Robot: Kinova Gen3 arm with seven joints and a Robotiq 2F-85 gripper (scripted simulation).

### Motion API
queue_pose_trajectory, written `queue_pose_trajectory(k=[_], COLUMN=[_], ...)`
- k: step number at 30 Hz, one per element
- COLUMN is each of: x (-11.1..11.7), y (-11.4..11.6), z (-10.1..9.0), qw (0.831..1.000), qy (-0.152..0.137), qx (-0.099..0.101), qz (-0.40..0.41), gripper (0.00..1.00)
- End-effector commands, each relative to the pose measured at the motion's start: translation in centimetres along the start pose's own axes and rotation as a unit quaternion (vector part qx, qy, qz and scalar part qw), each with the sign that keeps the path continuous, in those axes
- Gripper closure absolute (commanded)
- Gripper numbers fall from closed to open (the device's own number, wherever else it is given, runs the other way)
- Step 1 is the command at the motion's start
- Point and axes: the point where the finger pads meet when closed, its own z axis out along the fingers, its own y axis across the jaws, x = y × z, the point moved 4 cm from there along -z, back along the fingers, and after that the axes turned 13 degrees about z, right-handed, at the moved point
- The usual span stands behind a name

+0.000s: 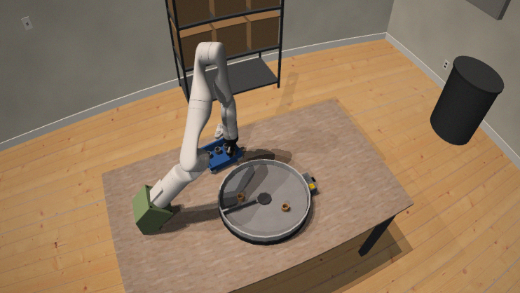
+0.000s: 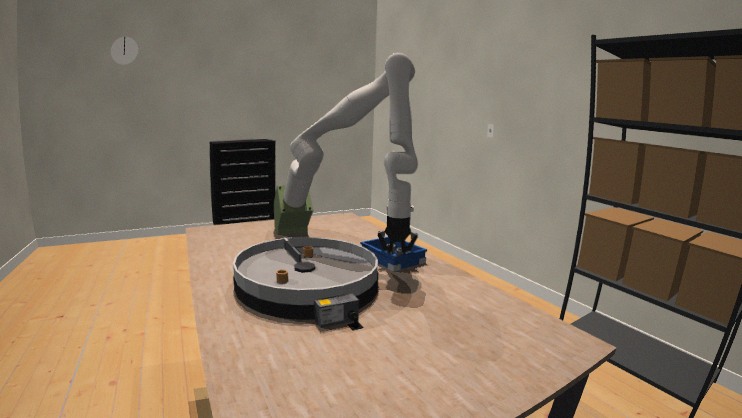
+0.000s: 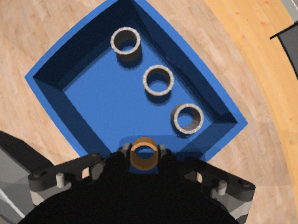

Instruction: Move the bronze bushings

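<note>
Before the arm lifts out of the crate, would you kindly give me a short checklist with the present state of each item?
1. Claw shut on a bushing: ok.
2. Held piece is the bronze bushing, not steel: ok.
3. Three steel bushings remain standing in the blue crate: ok.
4. Two bronze bushings already stand on the turntable disc, off the hub: ok.
5. Bare disc space for a third: ok.
6. Firmness of the hold: cannot tell.

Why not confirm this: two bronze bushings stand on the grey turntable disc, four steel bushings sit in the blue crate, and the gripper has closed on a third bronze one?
Not quite: the wrist view shows three steel bushings in the blue crate, not four. Two bronze bushings stand on the grey turntable disc, and the gripper has closed on a third bronze bushing.
</note>
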Motion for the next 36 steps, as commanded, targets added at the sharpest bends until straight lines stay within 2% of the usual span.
queue_pose_trajectory(k=[1,28,36], x=[0.0,0.0,0.0], y=[0.0,0.0,0.0], z=[0.0,-0.1,-1.2], qw=[1.0,1.0,1.0], qy=[0.0,0.0,0.0], qx=[0.0,0.0,0.0], qz=[0.0,0.0,0.0], gripper=[1.0,1.0,1.0])
